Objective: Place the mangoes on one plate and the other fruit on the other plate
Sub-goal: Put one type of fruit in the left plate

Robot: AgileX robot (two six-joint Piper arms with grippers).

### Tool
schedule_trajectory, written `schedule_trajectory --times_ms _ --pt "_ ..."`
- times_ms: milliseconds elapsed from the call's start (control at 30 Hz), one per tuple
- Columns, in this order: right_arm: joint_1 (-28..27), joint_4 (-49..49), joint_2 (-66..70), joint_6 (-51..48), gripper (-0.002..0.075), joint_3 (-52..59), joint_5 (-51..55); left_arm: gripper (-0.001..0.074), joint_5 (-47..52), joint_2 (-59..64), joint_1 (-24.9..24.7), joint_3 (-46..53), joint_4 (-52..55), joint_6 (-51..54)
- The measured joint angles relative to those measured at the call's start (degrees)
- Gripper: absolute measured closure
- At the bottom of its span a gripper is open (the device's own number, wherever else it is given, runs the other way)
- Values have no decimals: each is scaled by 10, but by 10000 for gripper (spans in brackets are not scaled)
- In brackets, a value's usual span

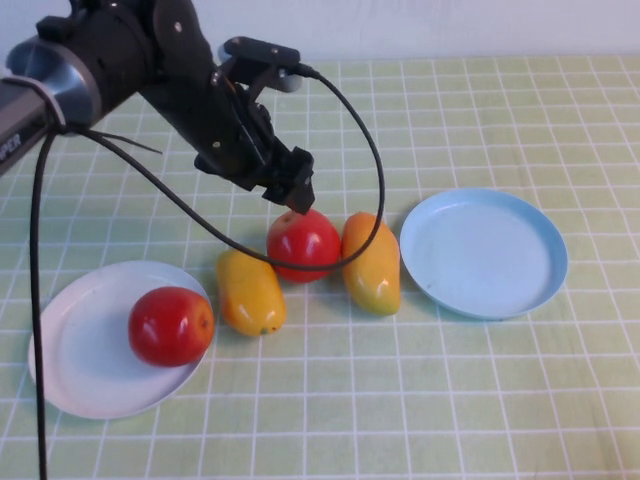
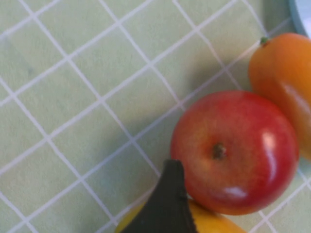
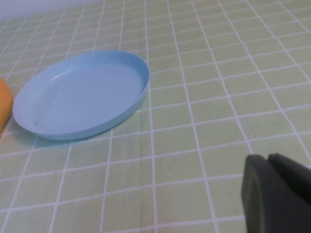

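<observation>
White plate [image 1: 70, 375] — near left of the table, one red apple [image 1: 170, 325] resting inside its right part. Second red apple [image 1: 304, 244] on the table, stem up, between two mangoes and touching both: the left mango [image 1: 251, 292] yellow-orange, the right mango [image 1: 372, 263] orange with greenish lower end. Light blue plate [image 1: 484, 252] — empty, just right of that mango.
</observation>
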Motion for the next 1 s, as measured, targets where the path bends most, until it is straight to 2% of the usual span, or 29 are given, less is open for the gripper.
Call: schedule_trajectory --times_ms 333,767,1000 --pt "0 0 0 0 742 0 0 143 16 41 34 -2 -73 -1" --pt "0 0 0 0 742 0 0 143 24 43 36 -2 -169 -28" --pt "0 0 0 0 742 0 0 144 75 43 38 -2 -180 -52"
